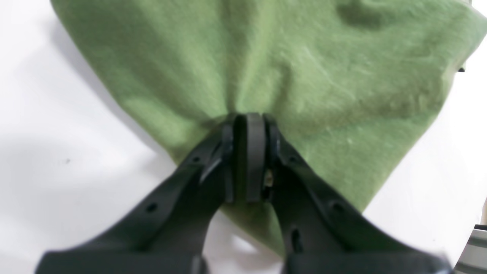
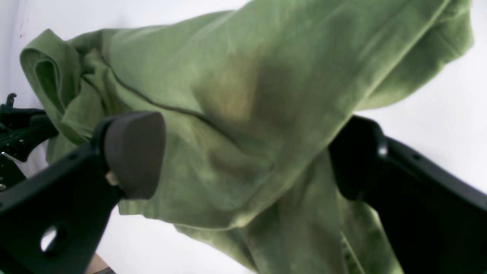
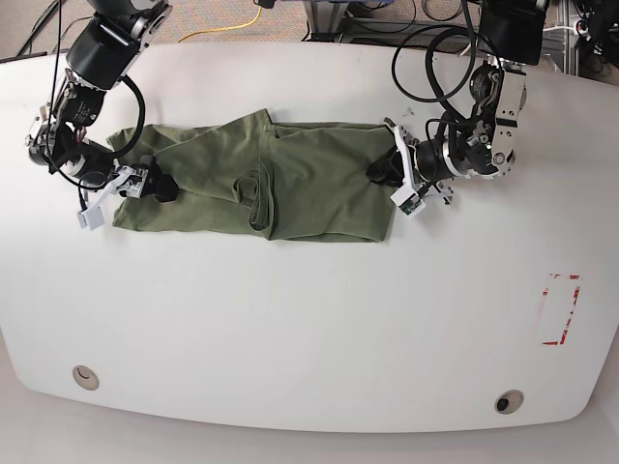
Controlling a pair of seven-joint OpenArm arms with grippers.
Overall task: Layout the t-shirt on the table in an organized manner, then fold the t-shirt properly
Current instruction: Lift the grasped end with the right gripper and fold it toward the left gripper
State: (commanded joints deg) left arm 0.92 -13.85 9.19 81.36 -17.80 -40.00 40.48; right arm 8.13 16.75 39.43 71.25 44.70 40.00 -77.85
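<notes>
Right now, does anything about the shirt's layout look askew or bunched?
Yes. The t-shirt lies stretched sideways on the table, but a twisted fold bunches near its middle, so it is not flat. The left gripper pinches one edge; the right gripper is open.

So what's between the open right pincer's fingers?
Green t-shirt cloth bunches between the spread fingers of the right pincer, over the white table. Anything beneath the cloth is covered.

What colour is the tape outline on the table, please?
Red tape outline, seen best in the base view.

Olive t-shirt (image 3: 261,188) — rumpled, stretched sideways across white table (image 3: 290,329).
</notes>
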